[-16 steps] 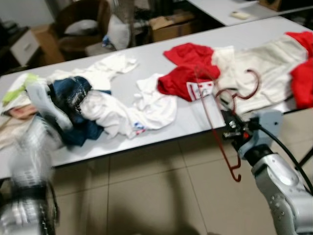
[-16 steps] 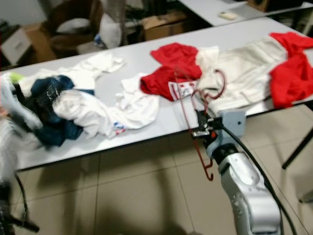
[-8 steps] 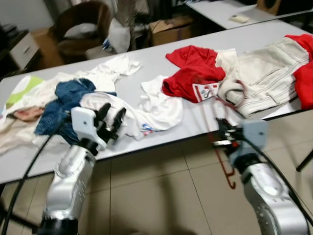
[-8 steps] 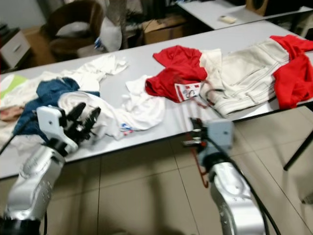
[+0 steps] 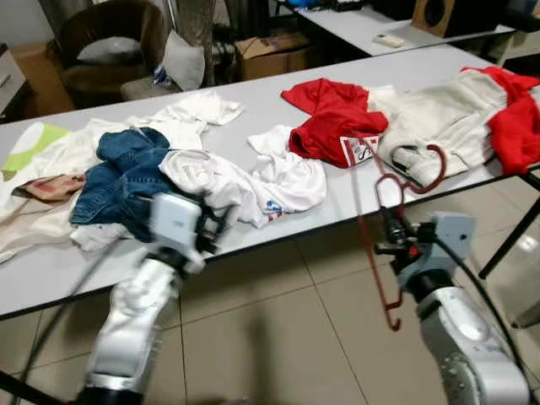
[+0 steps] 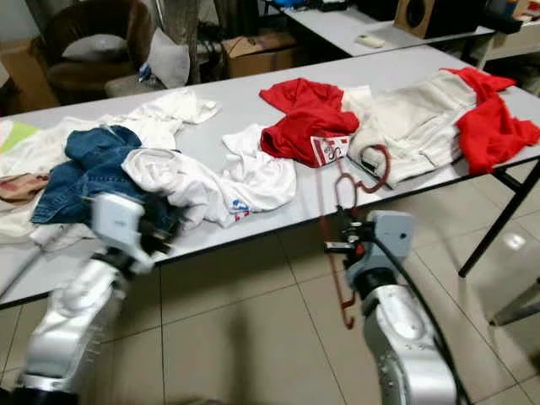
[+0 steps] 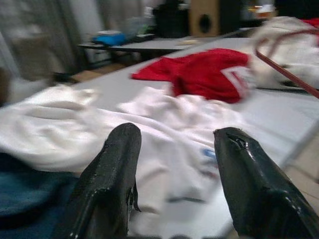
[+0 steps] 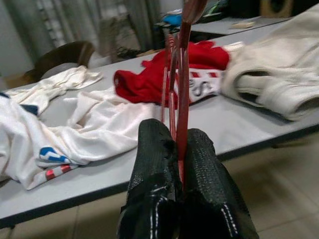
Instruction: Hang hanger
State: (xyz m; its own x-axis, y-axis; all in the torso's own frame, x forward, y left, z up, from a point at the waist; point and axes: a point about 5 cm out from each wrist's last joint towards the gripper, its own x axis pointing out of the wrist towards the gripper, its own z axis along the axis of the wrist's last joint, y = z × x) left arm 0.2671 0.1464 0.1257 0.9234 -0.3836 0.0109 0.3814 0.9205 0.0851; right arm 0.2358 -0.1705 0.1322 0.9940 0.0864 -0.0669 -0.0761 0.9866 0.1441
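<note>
The right gripper [image 5: 390, 245] stands clamped on a red wire hanger [image 5: 371, 228], its two black fingers [image 8: 154, 164] pressed together on the wire; the hook curls above the grip, just before the table [image 5: 337, 207] edge, and the long frame dangles below toward the tiled floor [image 5: 278, 329]; beyond the gripper lie red clothes [image 5: 333, 118] and a cream garment [image 5: 439, 114] on the tabletop. The left gripper [image 5: 207, 232] is lowered with its fingers [image 7: 112, 184] spread apart and holding nothing; straight ahead of it sits a white shirt [image 5: 278, 177], with jeans [image 5: 118, 177] close to one side.

No rail or rack can be made out near either gripper, so the step in hand looks like carrying the hanger toward wherever it is to hang. To do that well, the grip probably wants to stay firm on the thin wire, since the hanger can pivot in so narrow a pinch; the hook should be kept upright and clear of the cloth at the table edge, where it might snag; the hanging frame needs room to swing past the table legs; the free gripper could steady it if it sways.
</note>
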